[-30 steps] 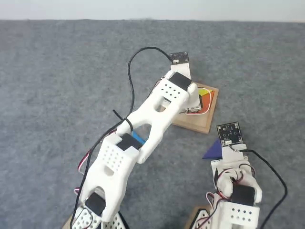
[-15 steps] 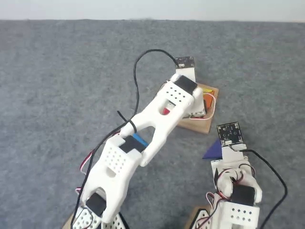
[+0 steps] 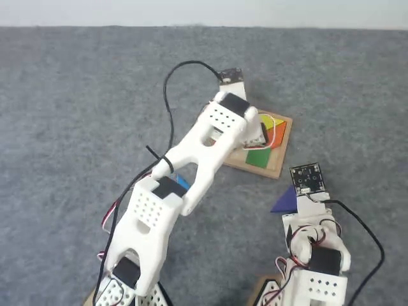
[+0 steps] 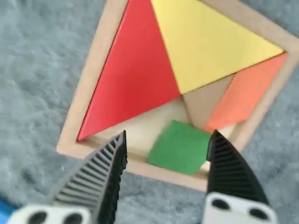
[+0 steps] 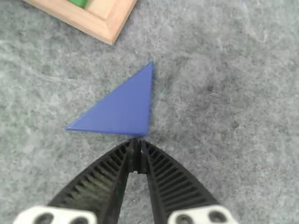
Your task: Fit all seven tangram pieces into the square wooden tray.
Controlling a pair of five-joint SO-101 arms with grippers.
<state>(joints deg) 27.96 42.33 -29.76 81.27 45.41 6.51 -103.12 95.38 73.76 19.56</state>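
Observation:
The square wooden tray (image 4: 96, 60) (image 3: 280, 162) holds a red triangle (image 4: 133, 74), a yellow triangle (image 4: 205, 42), an orange piece (image 4: 247, 93) and a green square (image 4: 180, 147) (image 3: 258, 157). The green square lies slightly askew by the tray's near rim. My left gripper (image 4: 168, 137) hangs open just above the green square with nothing in it. A dark blue triangle (image 5: 121, 107) (image 3: 285, 201) lies flat on the grey mat. My right gripper (image 5: 135, 142) is shut and empty, its tips right at that triangle's edge. A light blue piece (image 3: 183, 183) peeks out from under the left arm.
Grey felt mat (image 3: 76, 115) covers the table, with wide free room on the left and at the back. The left arm (image 3: 191, 166) stretches diagonally across the middle to the tray. A corner of the tray (image 5: 105, 23) lies just beyond the dark blue triangle.
The left arm's wrist has swung from the tray's right side back toward its left. The green square now lies uncovered in the tray. The right arm has not moved.

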